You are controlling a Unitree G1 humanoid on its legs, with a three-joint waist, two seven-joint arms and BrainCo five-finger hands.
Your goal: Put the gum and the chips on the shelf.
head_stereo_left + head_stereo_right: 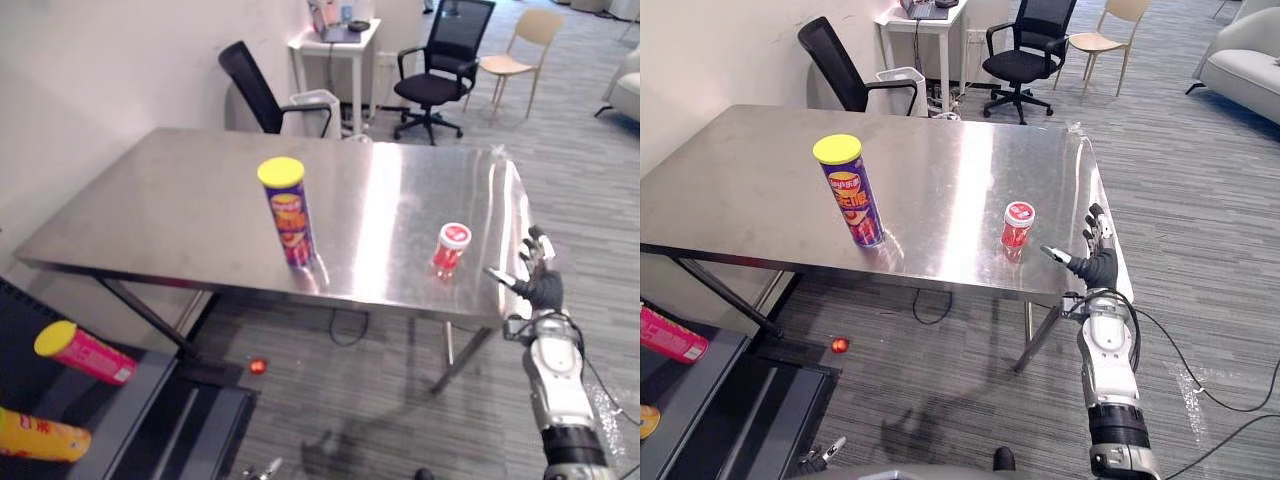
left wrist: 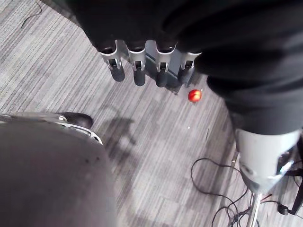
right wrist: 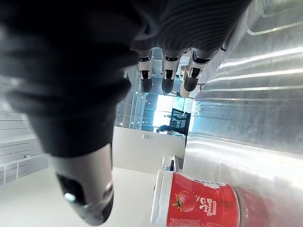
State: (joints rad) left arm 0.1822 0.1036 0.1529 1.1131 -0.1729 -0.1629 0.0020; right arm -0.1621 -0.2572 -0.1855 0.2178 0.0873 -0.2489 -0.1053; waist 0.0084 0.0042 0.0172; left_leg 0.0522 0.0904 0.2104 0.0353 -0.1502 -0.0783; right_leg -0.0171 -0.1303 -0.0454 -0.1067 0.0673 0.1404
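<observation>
- Steel table: both task items stand upright on it.
- Chips can, purple with a yellow lid: near the table's middle, toward its front edge.
- Gum tub, red with a white lid: near the table's front right corner, well apart from the chips can.
- Right hand: at the table's front right corner, just beside the gum tub and apart from it; fingers straight and spread, grasping nothing.
- Left hand: over the carpet off the table's front side; fingers extended, empty.
- Shelf: below the table's front left corner; a pink can and a yellow can stand on it.
- Small red ball: on the carpet below the table's front edge.
</observation>
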